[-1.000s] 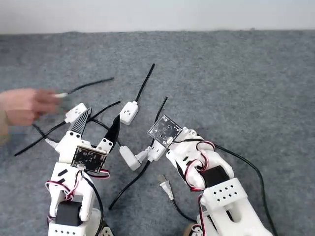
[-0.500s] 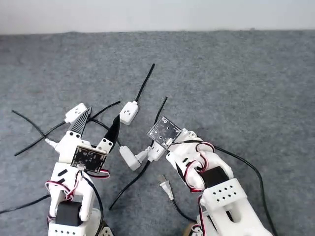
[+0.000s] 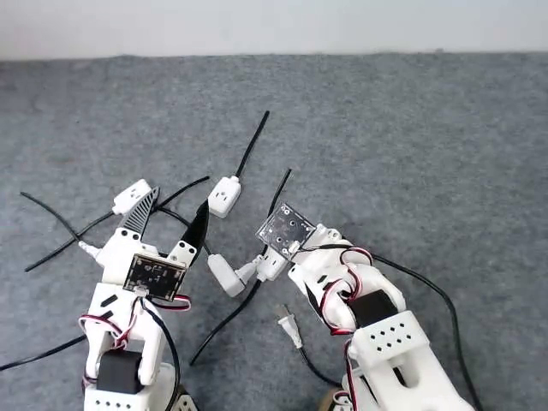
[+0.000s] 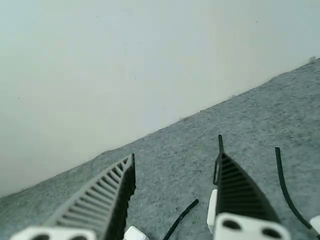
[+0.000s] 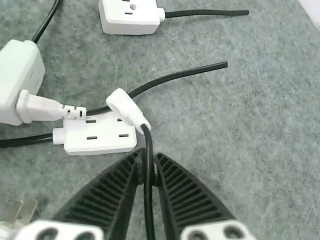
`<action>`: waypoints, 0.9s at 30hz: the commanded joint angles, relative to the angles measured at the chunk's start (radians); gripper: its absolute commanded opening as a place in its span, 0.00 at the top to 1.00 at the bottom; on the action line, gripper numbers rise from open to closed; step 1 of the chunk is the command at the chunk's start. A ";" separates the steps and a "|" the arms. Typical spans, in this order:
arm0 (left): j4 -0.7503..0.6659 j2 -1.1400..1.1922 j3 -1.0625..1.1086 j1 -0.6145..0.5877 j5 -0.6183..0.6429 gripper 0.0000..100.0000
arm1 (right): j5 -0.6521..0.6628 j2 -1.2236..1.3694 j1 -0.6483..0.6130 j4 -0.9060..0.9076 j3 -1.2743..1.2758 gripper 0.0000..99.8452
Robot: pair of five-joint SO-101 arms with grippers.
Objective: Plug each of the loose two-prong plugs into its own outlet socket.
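Note:
In the right wrist view my right gripper (image 5: 148,154) is shut on the black cord (image 5: 148,200) of a white angled plug (image 5: 125,107). That plug rests at the corner of a white outlet (image 5: 95,136); its prongs are hidden. A white adapter block (image 5: 17,80) has a white plug (image 5: 42,107) in it. Another outlet (image 5: 130,15) lies farther off. A loose two-prong plug (image 3: 289,327) lies by the right arm. My left gripper (image 3: 180,199) stands open above the carpet between two outlets (image 3: 133,197) (image 3: 224,195), holding nothing.
Black cords (image 3: 51,227) trail over the grey carpet (image 3: 411,145) at the left and between the arms. A pale wall (image 4: 125,65) bounds the far edge. The carpet to the right and beyond the outlets is open.
A person's hand at the left edge has withdrawn, leaving its black cord lying on the carpet; another cord now shows at the lower left. Both arms are unmoved.

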 commanded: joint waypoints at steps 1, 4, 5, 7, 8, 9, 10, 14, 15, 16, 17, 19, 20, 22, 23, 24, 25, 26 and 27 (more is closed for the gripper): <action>-0.029 -0.009 -0.010 0.000 0.006 0.74 | 0.002 -0.007 -0.012 -0.012 -0.008 0.99; -0.029 -0.009 -0.010 0.000 0.006 0.74 | 0.002 -0.007 -0.012 -0.012 -0.008 0.99; -0.029 -0.009 -0.010 0.000 0.006 0.74 | 0.002 -0.007 -0.012 -0.012 -0.008 0.99; -0.029 -0.009 -0.010 0.000 0.006 0.74 | 0.002 -0.007 -0.012 -0.012 -0.008 0.99; -0.029 -0.009 -0.010 0.000 0.006 0.74 | 0.002 -0.007 -0.012 -0.012 -0.008 0.99; -0.029 -0.009 -0.010 0.002 0.006 0.74 | 0.002 -0.007 -0.012 -0.013 -0.008 0.99; -0.029 -0.009 -0.010 0.002 0.006 0.74 | 0.002 -0.007 -0.012 -0.013 -0.008 0.99; -0.029 -0.009 -0.010 0.002 0.006 0.74 | 0.002 -0.007 -0.010 -0.013 -0.008 0.99; -0.029 -0.009 -0.010 0.002 0.006 0.74 | 0.002 -0.007 -0.010 -0.013 -0.008 0.99; -0.029 -0.009 -0.010 0.002 0.006 0.74 | 0.002 -0.007 -0.010 -0.013 -0.008 0.99; -0.029 -0.009 -0.010 0.002 0.006 0.74 | 0.002 -0.007 -0.010 -0.013 -0.008 0.99; -0.029 -0.009 -0.010 0.002 0.006 0.74 | 0.002 -0.007 -0.010 -0.013 -0.008 0.99; -0.029 -0.009 -0.010 0.002 0.006 0.74 | 0.002 -0.007 -0.010 -0.013 -0.008 0.99; -0.029 -0.009 -0.010 0.002 0.006 0.74 | 0.002 -0.007 -0.010 -0.012 -0.008 0.99; -0.029 -0.009 -0.010 0.002 0.006 0.74 | 0.002 -0.007 -0.010 -0.008 -0.006 0.99; -0.029 -0.009 -0.010 0.002 0.006 0.74 | 0.002 -0.007 -0.008 -0.008 0.000 0.99; -0.029 -0.009 -0.010 0.003 0.006 0.74 | 0.002 -0.007 -0.007 -0.008 0.008 0.99; -0.029 -0.009 -0.010 0.003 0.006 0.74 | 0.003 -0.007 -0.005 -0.007 0.015 0.99; -0.029 -0.009 -0.010 0.003 0.006 0.74 | 0.005 -0.007 -0.004 -0.001 0.028 0.99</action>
